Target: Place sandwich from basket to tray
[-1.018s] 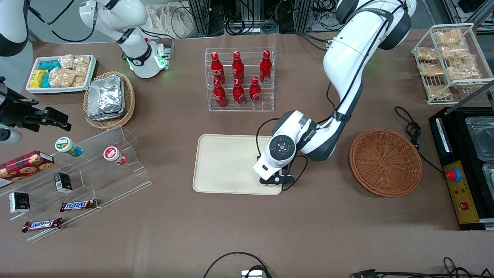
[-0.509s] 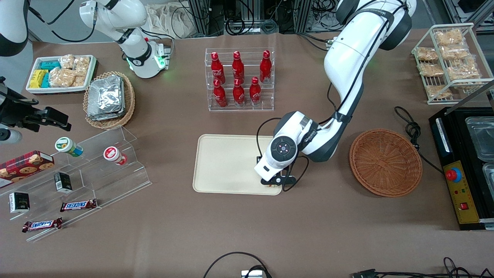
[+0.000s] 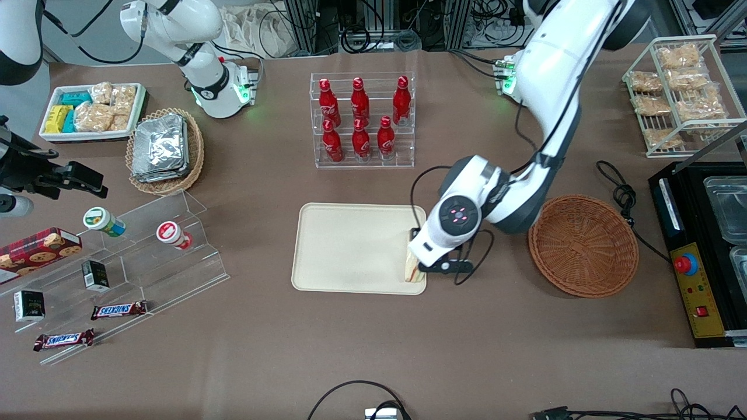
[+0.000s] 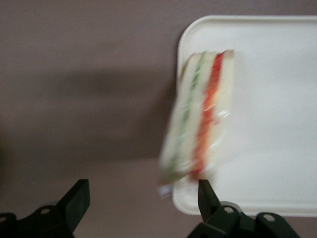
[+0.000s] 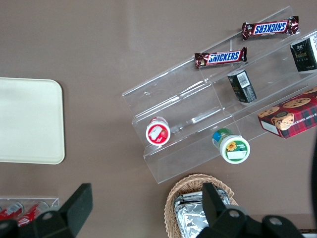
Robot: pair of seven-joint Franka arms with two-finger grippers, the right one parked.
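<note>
- Most of the job looks done: the tray [image 3: 350, 245] carries the sandwich [image 3: 414, 270] at its corner nearest the basket [image 3: 583, 245], the wedge overhanging the rim slightly.
- Nothing lies in that brown wicker basket now.
- 1 gripper [image 4: 138, 196] hangs above the sandwich, fingers spread wide and holding nothing.
- What's left, I'd judge, is only pulling the arm clear.

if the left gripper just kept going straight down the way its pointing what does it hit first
Probably the sandwich, or the tray's edge it lies on. The left gripper is open and points down at the tray corner nearest the basket, with the sandwich off to one side, near the line of one finger. Height is hard to judge.
</note>
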